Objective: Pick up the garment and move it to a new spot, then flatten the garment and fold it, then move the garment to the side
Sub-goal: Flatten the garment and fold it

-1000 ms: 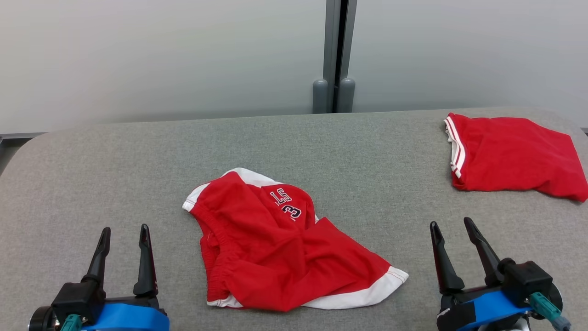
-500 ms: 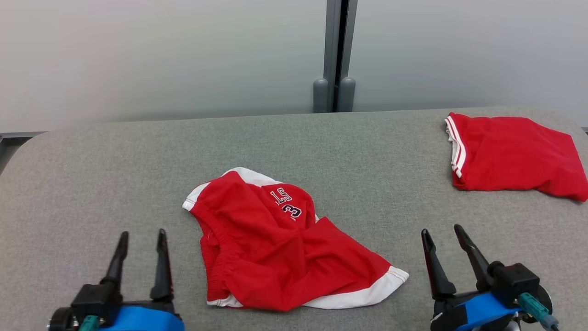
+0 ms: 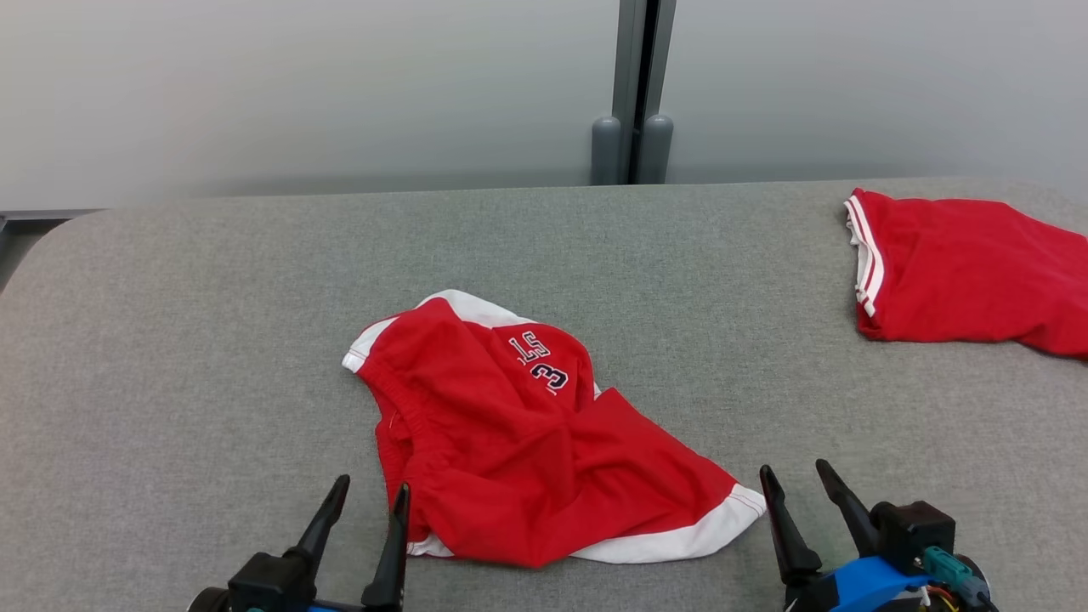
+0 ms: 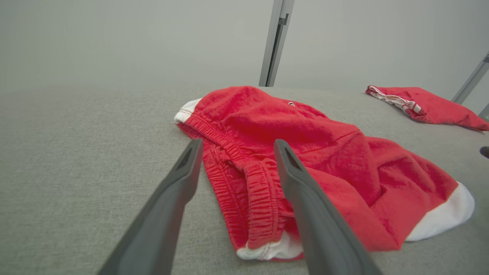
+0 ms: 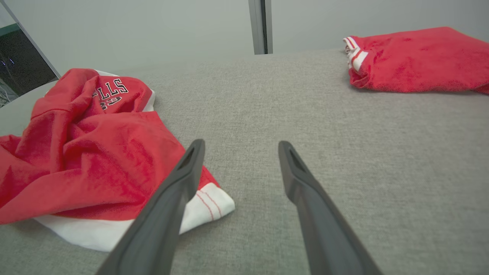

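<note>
The crumpled red shorts lay on the grey table. From them, the left gripper at seven o'clock and the right gripper at five both stood wide, empty.

Crumpled red-and-white shorts mid-table

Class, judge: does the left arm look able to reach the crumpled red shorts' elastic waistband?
Probably yes. The left jaws stand open beside the red shorts, the elastic waistband showing between them in the left wrist view, with nothing on the grey table in the way.
</note>
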Available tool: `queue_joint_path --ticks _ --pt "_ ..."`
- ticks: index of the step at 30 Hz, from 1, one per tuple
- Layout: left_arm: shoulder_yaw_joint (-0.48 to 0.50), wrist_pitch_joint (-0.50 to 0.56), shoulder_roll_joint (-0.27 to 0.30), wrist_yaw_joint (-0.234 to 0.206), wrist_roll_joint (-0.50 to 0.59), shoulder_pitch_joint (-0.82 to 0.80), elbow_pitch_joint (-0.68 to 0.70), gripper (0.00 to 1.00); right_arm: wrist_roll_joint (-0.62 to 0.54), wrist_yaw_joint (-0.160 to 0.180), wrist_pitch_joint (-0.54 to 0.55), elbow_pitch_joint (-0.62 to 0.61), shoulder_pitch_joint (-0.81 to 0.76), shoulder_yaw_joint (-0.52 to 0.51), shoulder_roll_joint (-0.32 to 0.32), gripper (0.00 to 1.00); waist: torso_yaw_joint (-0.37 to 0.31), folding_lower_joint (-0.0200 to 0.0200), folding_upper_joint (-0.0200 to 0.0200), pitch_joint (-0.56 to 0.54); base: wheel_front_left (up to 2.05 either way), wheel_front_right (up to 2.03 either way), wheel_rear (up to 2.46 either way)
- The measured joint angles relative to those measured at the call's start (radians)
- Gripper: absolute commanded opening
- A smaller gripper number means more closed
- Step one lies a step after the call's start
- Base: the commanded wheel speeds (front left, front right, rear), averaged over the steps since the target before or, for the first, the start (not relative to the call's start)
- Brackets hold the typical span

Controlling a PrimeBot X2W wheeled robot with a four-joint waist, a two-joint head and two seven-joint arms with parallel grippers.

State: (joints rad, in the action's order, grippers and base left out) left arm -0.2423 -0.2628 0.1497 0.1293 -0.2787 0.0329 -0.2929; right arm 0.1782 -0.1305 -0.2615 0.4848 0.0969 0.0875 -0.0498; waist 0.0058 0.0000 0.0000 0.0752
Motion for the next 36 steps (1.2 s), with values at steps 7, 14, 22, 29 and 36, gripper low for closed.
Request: queue_joint_path --ticks 7,14,22,29,36 --pt "-0.104 0.000 0.035 0.000 -0.035 0.003 -0.041 1.00 0.021 0.000 0.000 0.056 0.025 0.027 0.000 1.00 0.008 0.0000 0.0000 0.016 0.00 0.00 0.00" --pt "-0.160 0.000 0.046 0.000 -0.058 -0.023 -0.113 1.00 0.035 0.000 0.000 0.113 0.035 0.047 0.000 1.00 0.010 0.0001 0.0000 0.022 0.00 0.00 0.00" --pt "-0.200 0.000 0.062 0.000 -0.075 -0.070 -0.179 1.00 0.053 0.000 0.000 0.162 0.047 0.079 0.000 1.00 0.011 0.0000 0.0000 0.025 0.00 0.00 0.00" --pt "-0.246 0.000 0.065 0.000 -0.103 -0.121 -0.251 1.00 0.079 0.000 -0.004 0.219 0.083 0.123 0.000 0.75 0.012 0.0000 0.0000 0.036 0.00 0.00 0.00" --pt "-0.313 0.000 0.066 0.000 -0.136 -0.147 -0.257 0.00 0.106 0.000 -0.003 0.227 0.096 0.146 0.000 0.00 0.013 0.0000 0.0000 0.036 0.00 0.00 0.00"
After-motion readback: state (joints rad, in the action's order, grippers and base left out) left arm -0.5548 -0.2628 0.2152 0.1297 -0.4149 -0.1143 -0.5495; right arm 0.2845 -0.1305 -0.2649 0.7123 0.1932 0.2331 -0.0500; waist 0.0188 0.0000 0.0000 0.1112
